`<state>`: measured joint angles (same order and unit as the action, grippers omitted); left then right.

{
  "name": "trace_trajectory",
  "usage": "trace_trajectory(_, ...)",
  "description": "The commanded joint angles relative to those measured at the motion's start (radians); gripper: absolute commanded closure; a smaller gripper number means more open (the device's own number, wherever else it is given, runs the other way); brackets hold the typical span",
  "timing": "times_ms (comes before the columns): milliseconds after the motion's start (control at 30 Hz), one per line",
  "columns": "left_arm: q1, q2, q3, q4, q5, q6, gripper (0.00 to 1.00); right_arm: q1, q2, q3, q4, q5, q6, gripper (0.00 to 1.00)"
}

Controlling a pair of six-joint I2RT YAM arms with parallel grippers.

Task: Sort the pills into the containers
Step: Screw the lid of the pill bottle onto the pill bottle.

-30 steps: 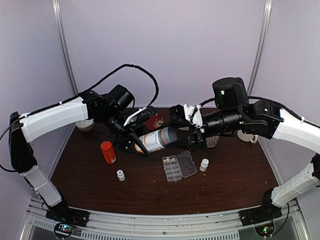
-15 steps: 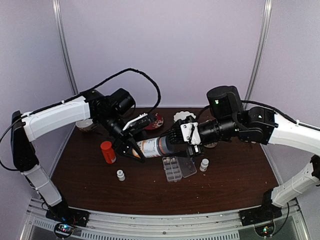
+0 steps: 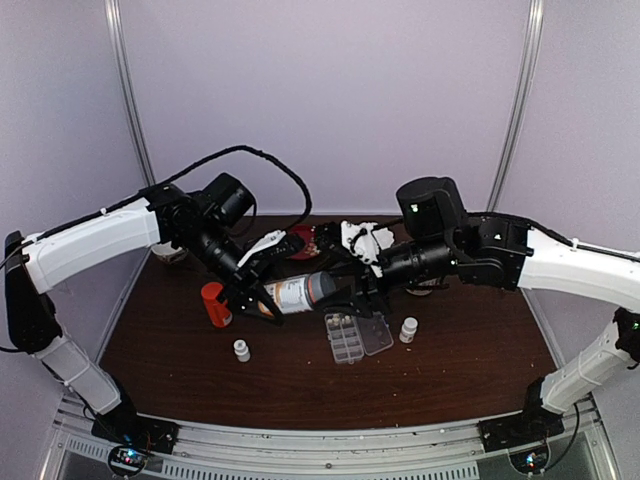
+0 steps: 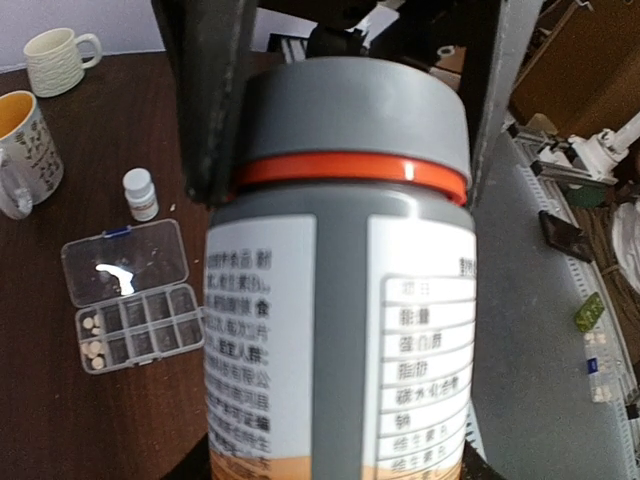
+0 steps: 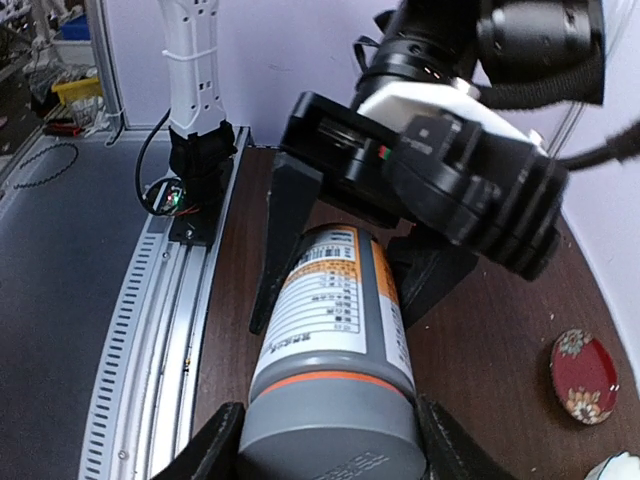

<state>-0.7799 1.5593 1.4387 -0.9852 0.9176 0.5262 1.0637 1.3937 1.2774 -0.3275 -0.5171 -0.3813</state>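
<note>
Both arms have carried the grey-capped bottle (image 3: 293, 294) toward 8 o'clock, lower and closer to the orange-red bottle (image 3: 213, 305). Nearest the bases, the clear pill box (image 3: 345, 338) lies flat on the table, its lid swung open toward 2 o'clock. From the left wrist, a few pale pills (image 4: 92, 336) show in the cells at one end. Just behind and above the box hangs the grey-capped bottle, its long axis running roughly 9 to 3. The left gripper (image 3: 258, 292) is clamped across the labelled body, and the right gripper (image 3: 345, 290) is clamped on the grey cap (image 5: 330, 430), so the two face each other along that axis. The box lies at 5 o'clock from the cap, so the right arm is nearer it. The next move is probably twisting the cap off about that 9-to-3 line, and the mouth would then face sideways, not down at the cells. Farther back rests a red plate (image 5: 583, 377)
</note>
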Motion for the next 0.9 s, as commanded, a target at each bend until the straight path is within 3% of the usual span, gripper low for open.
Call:
trace_trajectory(0, -0.032, -0.029, 0.011, 0.376, -0.144, -0.063, 1.00, 0.005, 0.077, -0.006, 0.126, -0.023, 0.348, 1.00)
trace_trajectory(200, -0.032, -0.097, -0.073, 0.532, -0.236, -0.082, 1.00, -0.034, 0.078, -0.022, 0.178, -0.072, 0.589, 1.00)
trace_trajectory(467, -0.033, -0.184, -0.193, 0.778, -0.257, -0.107, 1.00, -0.112, 0.033, -0.161, 0.569, -0.164, 1.060, 1.00)
trace_trajectory(867, -0.046, -0.169, -0.186, 0.742, -0.351, -0.019, 1.00, -0.125, 0.065, -0.067, 0.299, -0.153, 1.183, 1.00)
